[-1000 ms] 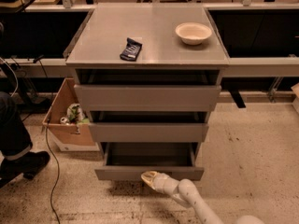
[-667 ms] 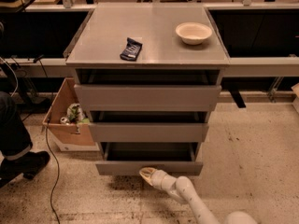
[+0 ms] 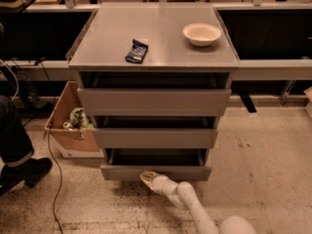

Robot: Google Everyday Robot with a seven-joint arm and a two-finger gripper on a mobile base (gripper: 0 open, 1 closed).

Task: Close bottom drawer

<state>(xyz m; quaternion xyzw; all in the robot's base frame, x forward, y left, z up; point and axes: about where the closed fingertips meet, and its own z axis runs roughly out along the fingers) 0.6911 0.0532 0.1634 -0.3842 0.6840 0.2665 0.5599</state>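
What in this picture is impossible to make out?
All in the camera view:
- Gripper, low at the bottom drawer front: actual contact can't be judged from this angle.
- Bottom drawer's inside: lost in shadow under the middle drawer.
- Dark packet on the cabinet top: markings too small to read.
- Person at left: cut off by the frame edge.
- Robot arm: cut off at the bottom edge.

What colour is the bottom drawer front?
The bottom drawer is plain grey, camera view; the gripper is at its front's lower edge.
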